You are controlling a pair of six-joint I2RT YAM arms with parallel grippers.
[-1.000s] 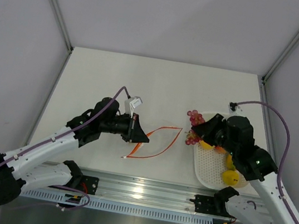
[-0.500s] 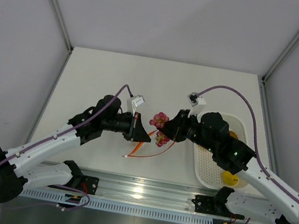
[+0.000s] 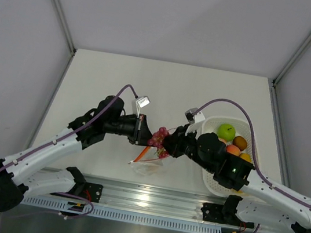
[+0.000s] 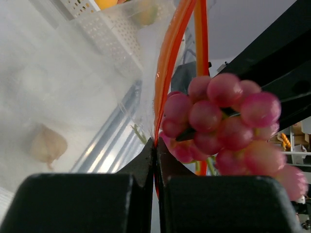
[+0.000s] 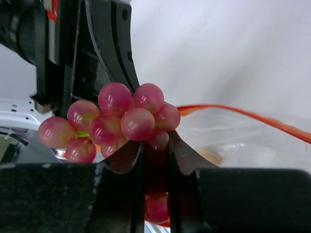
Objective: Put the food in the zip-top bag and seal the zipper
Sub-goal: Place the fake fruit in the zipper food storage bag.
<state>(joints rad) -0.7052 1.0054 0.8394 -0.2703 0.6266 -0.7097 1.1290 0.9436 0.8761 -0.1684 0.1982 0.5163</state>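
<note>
Grape cluster [image 4: 221,124]: blurred in the left wrist view, cut off at the right edge; lower grapes hidden by the left gripper. Tray [image 4: 114,36]: cut off at top. Pale lump [image 4: 46,144] seen through the bag [image 4: 73,87]: not identified.

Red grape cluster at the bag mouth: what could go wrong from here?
1. The left gripper pinches just one lip of the clear plastic zip-top bag, at its orange zipper strip. The mouth looks narrow, so the red grape cluster may catch on the rim and fall outside.
2. The right gripper seems to hold only the cluster's lower grapes, so it could slip or swing before release.
</note>
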